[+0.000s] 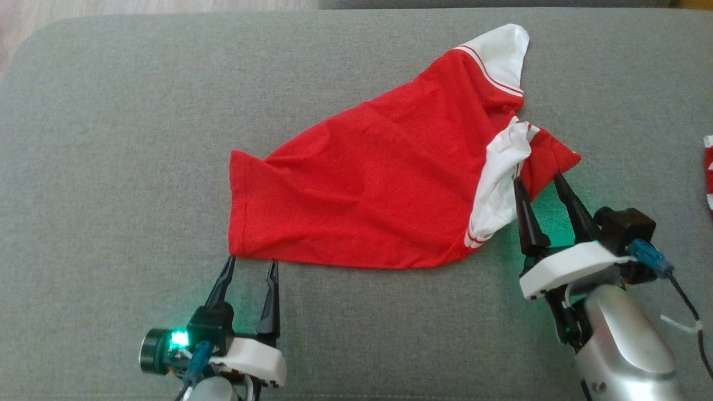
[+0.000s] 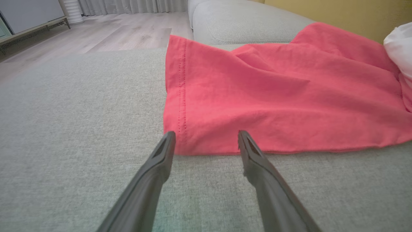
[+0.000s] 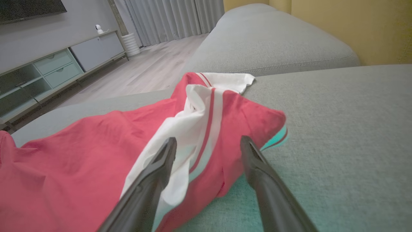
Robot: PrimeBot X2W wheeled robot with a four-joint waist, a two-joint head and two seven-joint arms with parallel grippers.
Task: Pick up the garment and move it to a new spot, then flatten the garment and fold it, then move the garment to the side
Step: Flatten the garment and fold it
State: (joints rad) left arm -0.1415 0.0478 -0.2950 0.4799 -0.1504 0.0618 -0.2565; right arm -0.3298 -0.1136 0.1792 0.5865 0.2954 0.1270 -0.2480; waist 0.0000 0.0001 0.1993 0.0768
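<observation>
red short-sleeved cloth shirt with white striped sleeves (image 1: 367, 189), lying rumpled mid-way across the grey fabric sofa cushion (image 1: 111, 139), hem to the left, sleeves to the right. the left tool (image 1: 252, 260) stands spread at the near hem corner, and the right tool (image 1: 538, 179) stands spread over the near shoulder, neither pinching cloth. the shirt looks light, limp and quick to crease, so it is best held at the hem corner and shoulder seam.

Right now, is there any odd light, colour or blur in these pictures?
Head view: sharp, a green glow on the couch beside the right gripper, a green lamp lit by the left gripper. Left wrist view: the shirt looks washed-out pink, near fingers soft. Right wrist view: green tint on the shirt's edge and couch.
</observation>
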